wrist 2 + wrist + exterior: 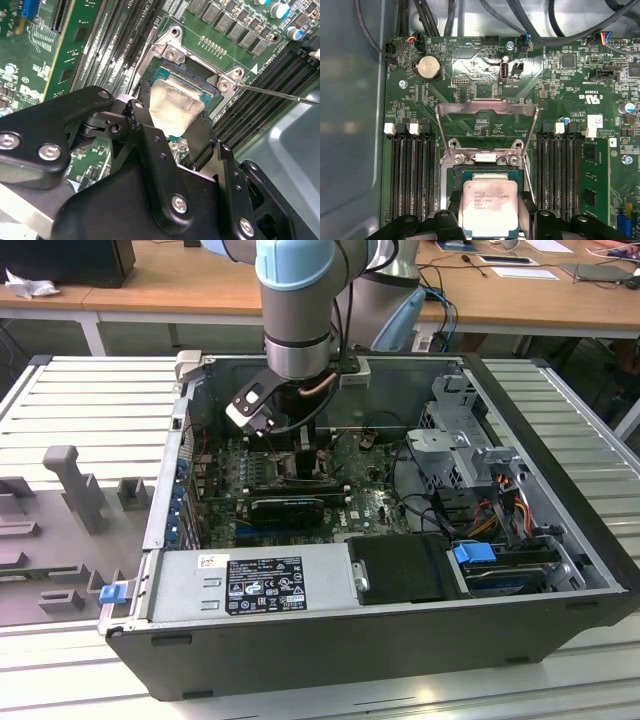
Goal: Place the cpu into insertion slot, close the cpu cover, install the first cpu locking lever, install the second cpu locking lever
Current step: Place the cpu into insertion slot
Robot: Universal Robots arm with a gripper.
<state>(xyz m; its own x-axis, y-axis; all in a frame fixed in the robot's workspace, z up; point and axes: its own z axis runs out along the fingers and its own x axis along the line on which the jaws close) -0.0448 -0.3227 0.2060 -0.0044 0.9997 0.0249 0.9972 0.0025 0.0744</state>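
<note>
Gripper [173,114] [490,206]: black fingers [142,102] closed only to the width of the cpu [175,107] [490,207], one finger against each of two opposite edges of the chip; nothing else is in its hold; in the exterior view the gripper [305,455] is lowered into the open computer case [330,650], directly over the insertion slot.

The cpu: small flat square, silvery-grey metal top facing up, with faint print, lightly smudged; it lies level and squarely over the insertion slot [490,175] [172,75]; a strip of the chip's own blue-green board shows past one edge of the metal top in both wrist views; whether the chip is fully seated or just above the slot cannot be told.

The cpu cover [465,105]: thin silver-grey frame with a cut-out centre, swung up and away from the insertion slot on its hinge at the slot's edge; green motherboard [480,90] shows through the cut-out; the cover is not closed.

Locking lever [280,95]: a thin metal rod running outward from a corner of the insertion slot, raised clear of the cover.

Surroundings: long black memory slots [412,175] run along two opposite sides of the insertion slot; a round coin battery [429,67] sits on the board beyond the raised cover, well apart from the slot.
</note>
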